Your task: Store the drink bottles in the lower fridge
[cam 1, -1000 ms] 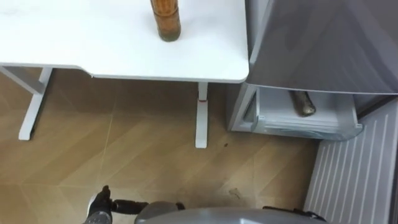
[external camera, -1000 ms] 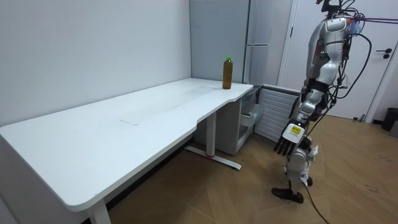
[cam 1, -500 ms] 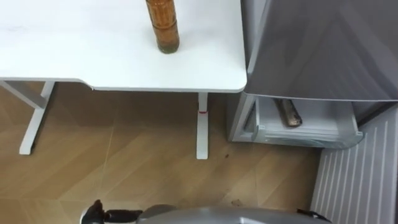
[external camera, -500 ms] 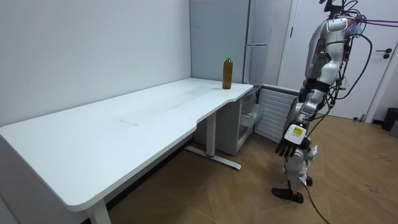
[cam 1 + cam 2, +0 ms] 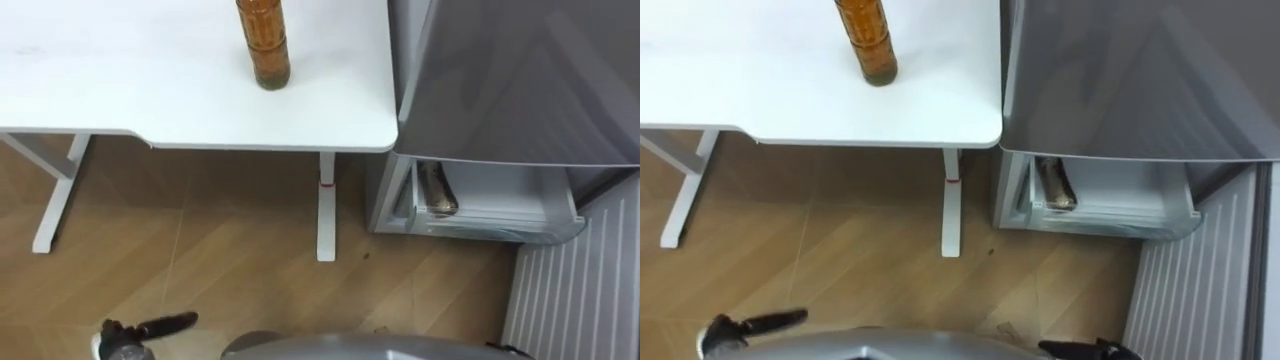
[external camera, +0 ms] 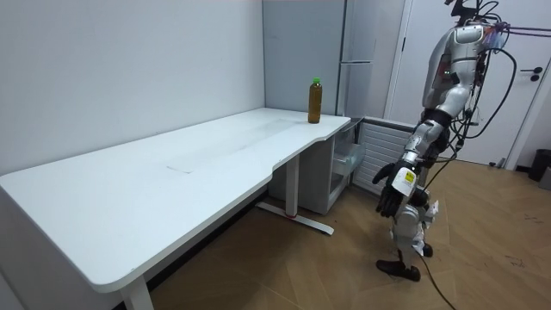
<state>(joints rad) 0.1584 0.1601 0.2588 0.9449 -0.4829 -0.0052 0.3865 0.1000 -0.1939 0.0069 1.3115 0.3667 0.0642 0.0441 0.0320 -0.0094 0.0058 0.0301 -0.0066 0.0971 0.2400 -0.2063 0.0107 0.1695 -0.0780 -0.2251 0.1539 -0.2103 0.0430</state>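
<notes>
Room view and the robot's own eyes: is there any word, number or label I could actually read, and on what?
No text here can be read.
Bottle on the table: no label or print can be made out.
Bottle in the drawer of the fridge: no legible print.
Left hand: the tag on its back is too small to read.
Table leg: a small red mark, with no letters to make out.

— Way to the drawer (image 5: 505, 203)?
— The floor (image 5: 220, 270) before it is open. A table leg (image 5: 322, 210) stands just left, the door (image 5: 580, 290) right. The fridge (image 5: 520, 80) overhangs its back; a bottle (image 5: 436, 188) fills its left end.
</notes>
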